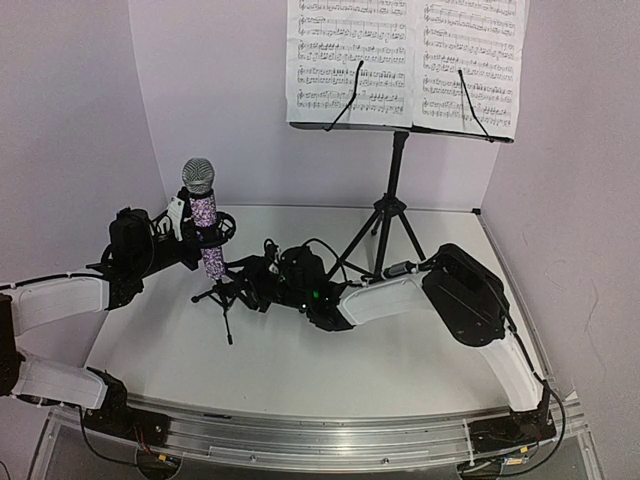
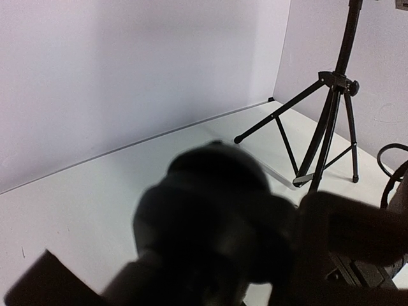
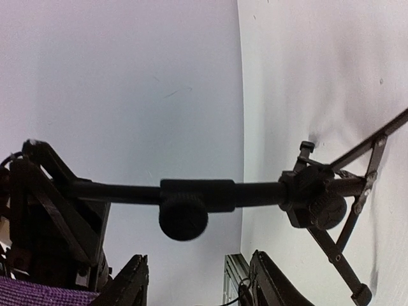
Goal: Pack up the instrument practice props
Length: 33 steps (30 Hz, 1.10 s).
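Jaws: left gripper (image 1: 188, 226) is closed beside the upright microphone (image 1: 207, 238), its contact lost in black blur in the wrist view. Right gripper (image 3: 197, 271) is half apart with nothing between, just short of the mic stand (image 3: 197, 193) stem. Sheet music (image 1: 405, 60) is cropped at the top on the music stand (image 1: 392, 200) at the back wall; table (image 1: 300, 370) surface shows nearward.

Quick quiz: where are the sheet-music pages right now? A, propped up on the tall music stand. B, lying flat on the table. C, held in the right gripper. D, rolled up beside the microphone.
A: the white sheet-music pages stand upright side by side at the top of the tall black music stand, at the back of the scene.
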Each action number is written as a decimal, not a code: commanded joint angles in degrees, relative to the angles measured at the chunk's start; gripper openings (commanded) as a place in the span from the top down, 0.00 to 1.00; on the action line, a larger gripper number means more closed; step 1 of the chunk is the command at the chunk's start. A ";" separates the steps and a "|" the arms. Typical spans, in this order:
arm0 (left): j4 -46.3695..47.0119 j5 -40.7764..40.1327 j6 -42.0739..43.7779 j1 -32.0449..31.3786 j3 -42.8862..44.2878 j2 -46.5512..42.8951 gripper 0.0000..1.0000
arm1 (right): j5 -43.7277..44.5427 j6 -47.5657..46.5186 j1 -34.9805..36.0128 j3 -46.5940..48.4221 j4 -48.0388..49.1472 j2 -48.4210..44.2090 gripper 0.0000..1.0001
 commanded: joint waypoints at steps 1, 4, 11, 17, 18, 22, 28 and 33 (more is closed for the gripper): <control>1.26 1.55 -1.21 -0.36 2.11 -0.84 1.00 | 1.55 4.40 -0.64 4.57 1.71 1.62 0.51; 1.51 1.84 -1.67 -0.42 2.41 -0.82 1.00 | 3.04 7.47 -0.88 4.75 1.71 2.71 0.59; 1.32 2.16 -2.02 -0.36 3.08 -0.60 1.00 | 1.12 11.07 -1.25 8.54 1.45 5.63 0.63; 1.49 2.50 -2.19 -0.32 3.55 -0.07 1.00 | 2.04 11.34 -1.37 7.40 1.49 5.10 0.73; 1.48 2.56 -2.14 -0.36 3.57 -0.03 1.00 | 2.11 11.42 -1.38 7.62 1.51 5.26 0.74; 1.53 2.60 -1.73 -0.36 3.66 -0.01 1.00 | 1.33 12.11 -1.43 8.93 1.57 6.24 0.80; 1.81 2.46 -1.69 -0.36 3.81 0.15 1.00 | 0.55 11.25 -1.44 9.61 1.56 6.63 1.00; 1.33 2.37 -1.88 -0.36 3.92 -0.05 1.00 | -6.73 -9.79 -2.35 9.86 -0.65 5.18 1.00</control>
